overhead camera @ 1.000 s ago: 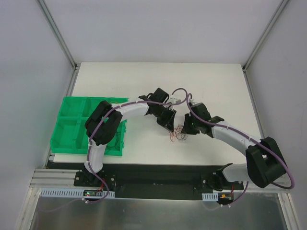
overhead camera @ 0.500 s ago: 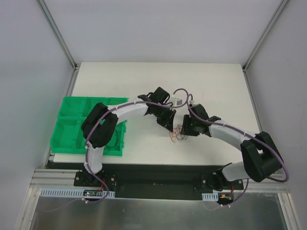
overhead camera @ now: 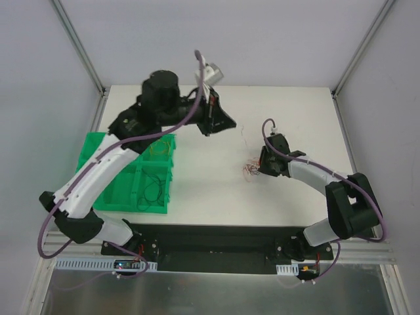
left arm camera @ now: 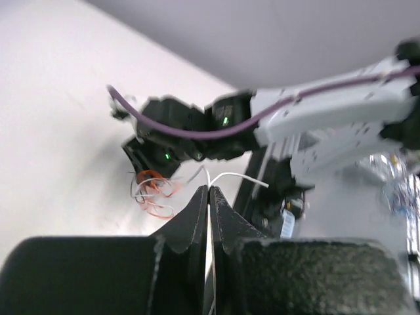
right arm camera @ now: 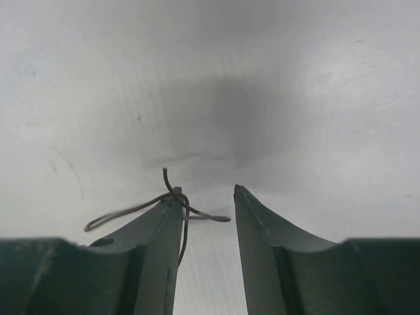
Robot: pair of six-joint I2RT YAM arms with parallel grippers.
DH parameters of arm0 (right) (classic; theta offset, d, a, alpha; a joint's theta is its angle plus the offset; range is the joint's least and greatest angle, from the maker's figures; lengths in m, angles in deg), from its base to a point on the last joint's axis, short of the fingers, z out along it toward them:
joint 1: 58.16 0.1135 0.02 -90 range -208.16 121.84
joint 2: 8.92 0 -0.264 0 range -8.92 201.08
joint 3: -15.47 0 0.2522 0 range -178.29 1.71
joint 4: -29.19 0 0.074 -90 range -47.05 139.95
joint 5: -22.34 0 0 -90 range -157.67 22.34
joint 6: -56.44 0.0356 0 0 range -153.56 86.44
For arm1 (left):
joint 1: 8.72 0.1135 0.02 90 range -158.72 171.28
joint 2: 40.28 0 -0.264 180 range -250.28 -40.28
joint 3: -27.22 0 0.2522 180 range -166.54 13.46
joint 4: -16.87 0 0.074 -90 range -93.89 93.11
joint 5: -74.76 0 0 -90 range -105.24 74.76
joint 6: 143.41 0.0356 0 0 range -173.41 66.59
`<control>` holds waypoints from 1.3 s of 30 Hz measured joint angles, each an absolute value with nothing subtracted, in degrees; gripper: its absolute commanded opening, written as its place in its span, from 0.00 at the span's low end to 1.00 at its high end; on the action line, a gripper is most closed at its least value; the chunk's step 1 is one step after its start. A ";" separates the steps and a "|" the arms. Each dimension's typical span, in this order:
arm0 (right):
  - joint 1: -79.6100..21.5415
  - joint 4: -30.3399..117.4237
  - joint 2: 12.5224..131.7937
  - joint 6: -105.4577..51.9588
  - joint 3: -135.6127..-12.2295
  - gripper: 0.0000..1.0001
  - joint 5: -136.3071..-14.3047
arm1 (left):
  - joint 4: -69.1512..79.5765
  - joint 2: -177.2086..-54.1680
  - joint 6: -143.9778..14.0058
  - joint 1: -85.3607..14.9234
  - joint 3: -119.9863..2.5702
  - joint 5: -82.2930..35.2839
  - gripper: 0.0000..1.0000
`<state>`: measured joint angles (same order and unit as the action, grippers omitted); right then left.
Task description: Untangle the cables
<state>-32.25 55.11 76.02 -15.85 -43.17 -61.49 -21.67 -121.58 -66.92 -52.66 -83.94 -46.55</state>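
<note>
1. White table (overhead camera: 295, 118) carried the cables (overhead camera: 249, 170), a small wad of red, orange and pale loops lying near the middle, a little to the right.
2. My left jaws were clenched on one thin white wire (left arm camera: 207, 177), pinched flat between them with no gap showing in the left wrist view.
3. My left arm (overhead camera: 118, 154) was raised well above the table, with its jaws on the far left side of the wad and well apart from it.
4. The white wire ran from my left jaws down towards the wad; I could not tell where its lower end sat in the tangle.
5. My right jaws were low at the table, just beside the right edge of the wad, and released, with a clear gap and bare table between them.
6. A thin grey wire (right arm camera: 131, 211) lay draped over the tip of one finger (right arm camera: 154, 249) of my right jaws, not pinched.
7. A green bin (overhead camera: 98, 172) sat at the near left of the table, with a yellowish cable (overhead camera: 159, 149) coiled in its far right compartment and a dark cable (overhead camera: 152, 191) in its near right one.
</note>
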 measured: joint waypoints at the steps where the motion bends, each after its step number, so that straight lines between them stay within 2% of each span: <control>1: -33.87 55.09 76.02 -16.02 -43.48 0.43 -61.51 | -22.34 -121.03 -66.86 -52.66 -87.22 -45.55 0.00; 7: -43.11 55.20 76.02 -17.75 -44.72 0.50 -64.16 | -27.63 -118.63 -65.92 -52.64 -108.58 -37.77 0.00; 16: -49.78 56.22 76.05 -21.07 -45.95 0.61 -64.31 | -31.70 -118.10 -65.85 -52.66 -116.42 -33.79 0.00; 25: -59.86 57.34 79.19 -21.53 -46.19 0.62 -61.16 | -34.54 -115.81 -61.99 -52.66 -117.93 -22.36 0.00; 33: -64.14 57.34 76.57 -21.20 -45.18 0.65 -57.91 | -35.09 -105.01 -57.79 -52.64 -111.00 -10.62 0.00; 39: -64.90 57.51 73.45 -21.47 -45.18 0.71 -60.09 | -34.67 -104.81 -57.88 -52.64 -103.59 -10.49 0.00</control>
<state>-64.90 57.51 73.45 -21.47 -45.18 -60.09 -34.67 -104.81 -57.88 -52.64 -103.59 -10.49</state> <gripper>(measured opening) 0.682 0.003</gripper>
